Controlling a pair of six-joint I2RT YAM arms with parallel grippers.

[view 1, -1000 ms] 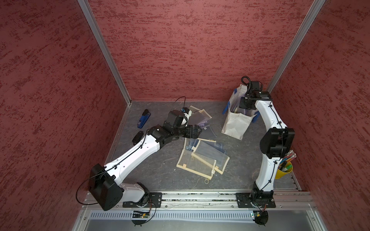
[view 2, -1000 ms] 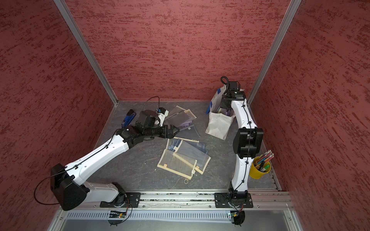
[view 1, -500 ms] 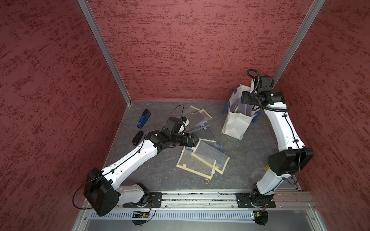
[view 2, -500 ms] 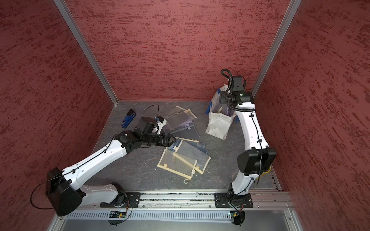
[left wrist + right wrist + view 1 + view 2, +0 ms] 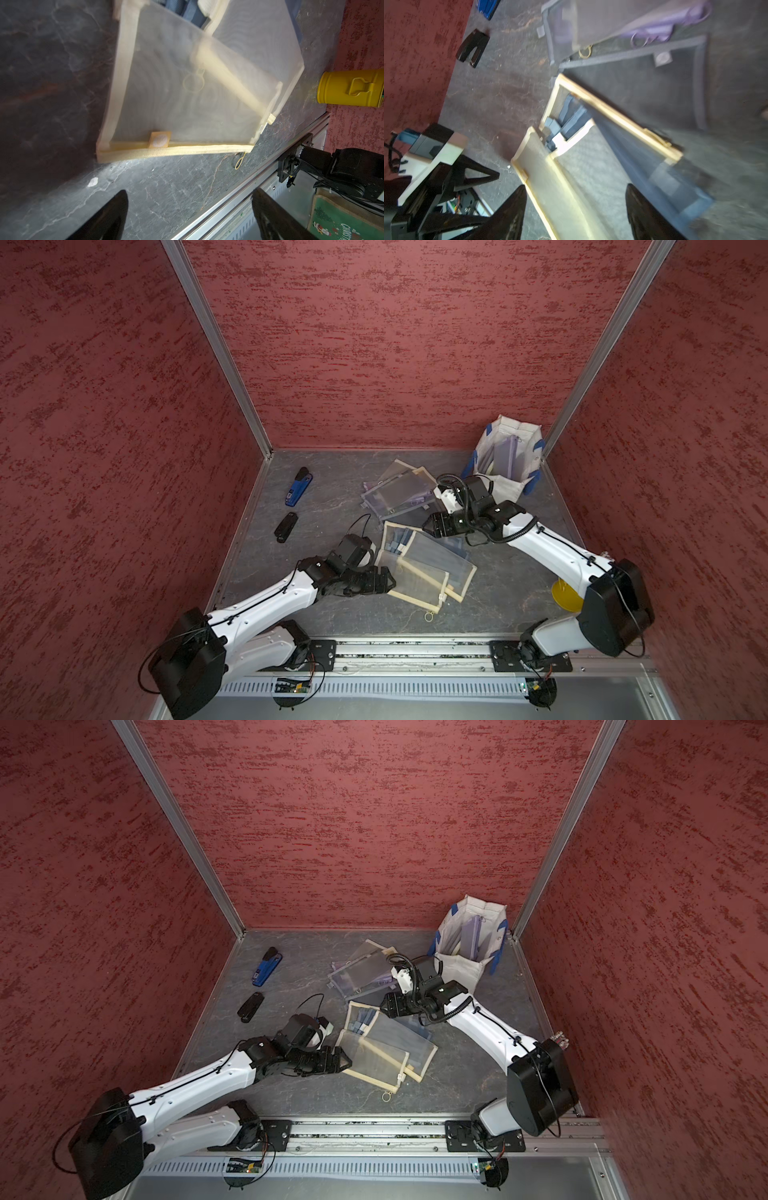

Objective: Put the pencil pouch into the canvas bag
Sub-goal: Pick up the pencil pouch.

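My right gripper [image 5: 432, 526] is not at the canvas bag [image 5: 509, 488] any more. A moment ago it was up over the bag, pinched nearly shut. Now its jaws are wide and empty, and it hangs low over the pile of pouches [image 5: 399, 493] on the floor. A purple pouch [image 5: 507, 454] stands inside the bag, so I think that one is done and I go for the next.

My left gripper [image 5: 384, 580] has pulled back toward me too. It is wide, holds nothing, and sits just beside the corner of the cream pouch [image 5: 415, 576]. I cannot tell if it touches.

I cannot see the bottom of the bag or count what is in it. The right wrist view is blurry. The yellow cup [image 5: 563, 597] is half hidden behind my right arm.
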